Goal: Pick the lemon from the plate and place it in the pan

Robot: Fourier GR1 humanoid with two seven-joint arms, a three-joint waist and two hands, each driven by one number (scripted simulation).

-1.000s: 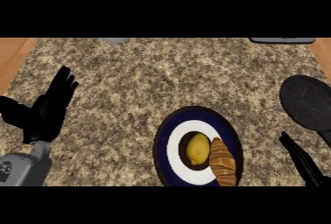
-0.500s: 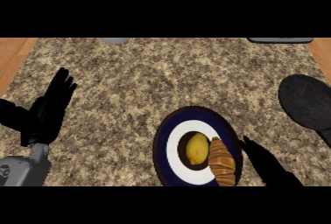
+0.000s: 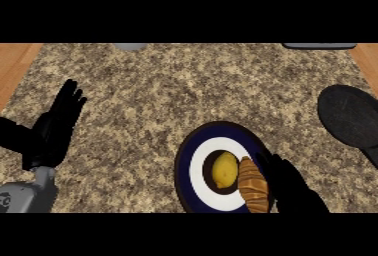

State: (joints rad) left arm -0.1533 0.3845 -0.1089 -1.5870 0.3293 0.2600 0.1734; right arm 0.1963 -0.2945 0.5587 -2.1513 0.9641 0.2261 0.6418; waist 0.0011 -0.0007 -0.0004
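A yellow lemon (image 3: 224,170) lies in the middle of a round plate (image 3: 193,155) with a dark blue rim and white inner ring, low in the head view. A brown croissant (image 3: 253,186) lies on the plate just right of the lemon. My right hand (image 3: 290,186) comes in from the lower edge over the plate's right rim, fingers straight, beside the croissant and apart from the lemon. The black pan (image 3: 351,119) sits at the right edge of the counter. My left hand (image 3: 53,127) rests open at the left, fingers up.
The speckled stone counter (image 3: 184,85) has wooden strips (image 3: 15,60) at both sides. A grey object (image 3: 130,46) and a dark flat object (image 3: 317,46) sit at the far edge.
My right hand has moved left from the lower right corner to the plate's right rim, next to the croissant. The left hand, lemon and pan have stayed put.
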